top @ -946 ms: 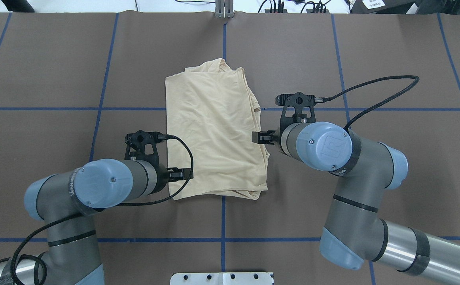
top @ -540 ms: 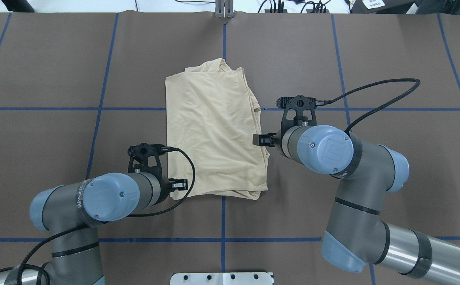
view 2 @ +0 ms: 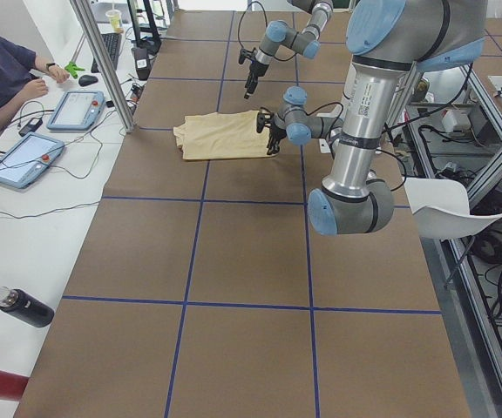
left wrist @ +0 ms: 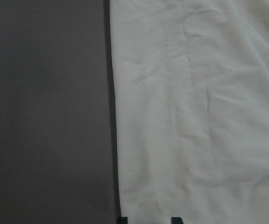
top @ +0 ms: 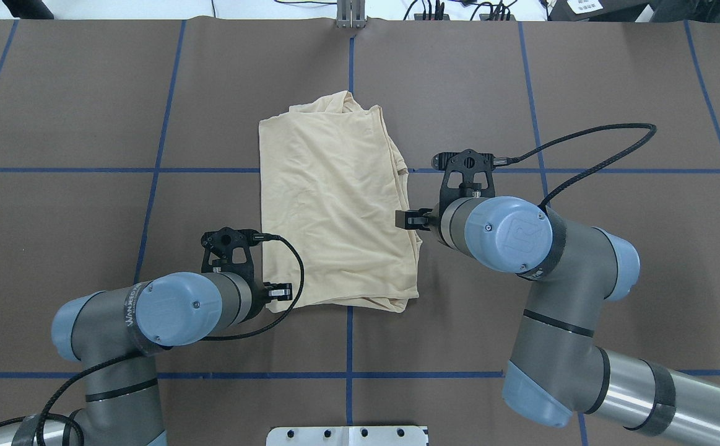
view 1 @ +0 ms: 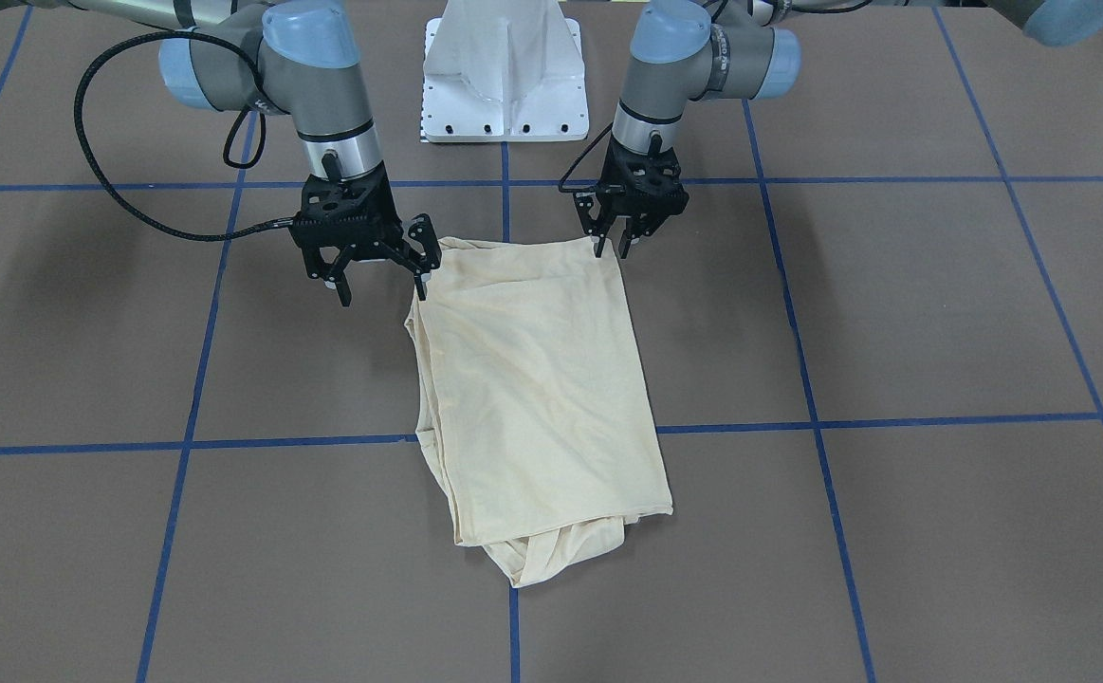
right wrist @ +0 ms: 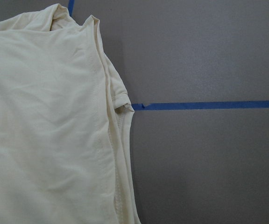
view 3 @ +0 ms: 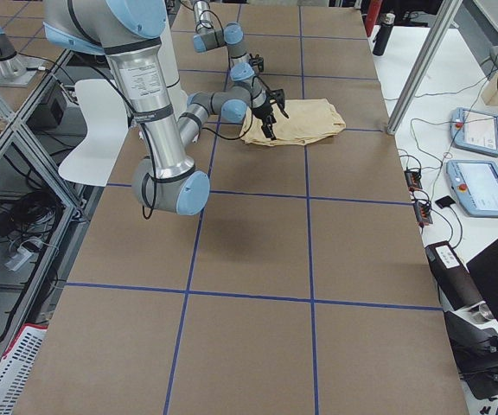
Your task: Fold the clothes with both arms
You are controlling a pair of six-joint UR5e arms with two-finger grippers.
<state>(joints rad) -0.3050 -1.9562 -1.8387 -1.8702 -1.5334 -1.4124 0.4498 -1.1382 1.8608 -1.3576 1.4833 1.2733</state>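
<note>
The pale cream-yellow shirt (view 1: 532,379) lies folded into a rectangle at the table's middle (top: 335,198), with bunched cloth at its far end. No print or label shows. My left gripper (top: 279,290) is open at the shirt's near left corner (view 1: 613,250). Its two fingertips (left wrist: 174,219) show spread just inside the cloth's edge. My right gripper (top: 410,218) is wide open at the shirt's right edge (view 1: 382,287), with one finger by the cloth and the other over bare table. The right wrist view shows only the shirt (right wrist: 46,140) and the table. Neither gripper holds anything.
The brown table cover has a blue tape grid (top: 349,337). The white pedestal base (view 1: 504,76) stands at the robot's edge. An operator (view 2: 3,74), tablets (view 2: 24,161) and a dark bottle (view 2: 24,306) are on the white bench beyond the table.
My left arm has moved back along the shirt's left edge toward the near left corner. My right gripper has barely shifted. The shirt has not moved.
</note>
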